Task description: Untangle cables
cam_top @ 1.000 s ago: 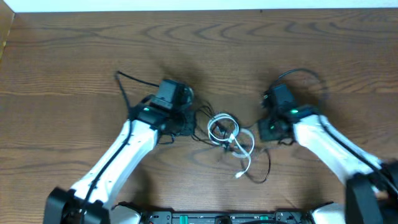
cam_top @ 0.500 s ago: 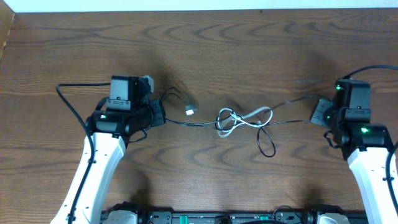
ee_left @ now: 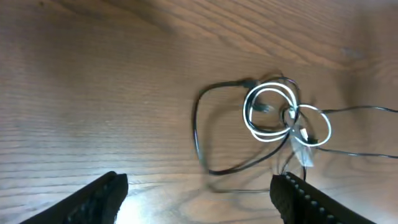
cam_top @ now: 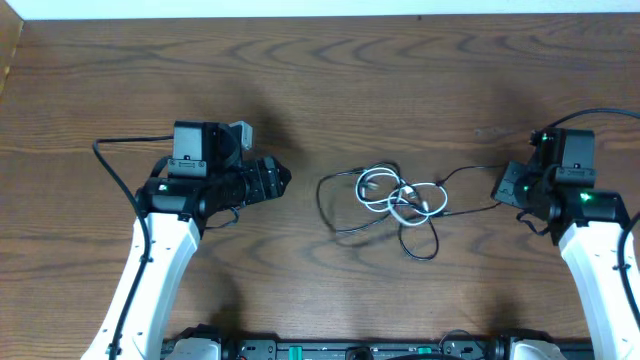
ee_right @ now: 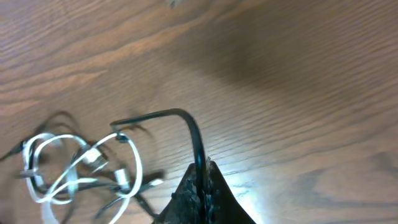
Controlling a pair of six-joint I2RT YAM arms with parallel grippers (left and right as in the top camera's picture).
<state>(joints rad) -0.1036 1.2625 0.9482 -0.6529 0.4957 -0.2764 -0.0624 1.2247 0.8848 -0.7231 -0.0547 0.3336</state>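
Observation:
A tangle of thin cables lies on the wooden table between my arms. The white cable (cam_top: 380,200) forms loops there, and a black cable (cam_top: 322,203) arcs out from its left side. In the left wrist view the white cable (ee_left: 268,116) and the black cable (ee_left: 198,134) lie ahead of my left gripper (ee_left: 199,200), apart from it. My left gripper (cam_top: 278,180) stands open with nothing between its fingers. My right gripper (cam_top: 502,189) is shut on the black cable (ee_right: 196,138), which runs left to the white cable (ee_right: 134,163).
Thick black arm wires (cam_top: 118,143) (cam_top: 600,112) curve off the left arm and the right arm. The table's far edge (cam_top: 320,16) runs along the top. The arms' base rail (cam_top: 350,350) sits at the front edge.
My left gripper has opened and let go of the black cable. The taut line has gone slack, and the tangle has bunched up and shifted right. The right arm moved out to the right.

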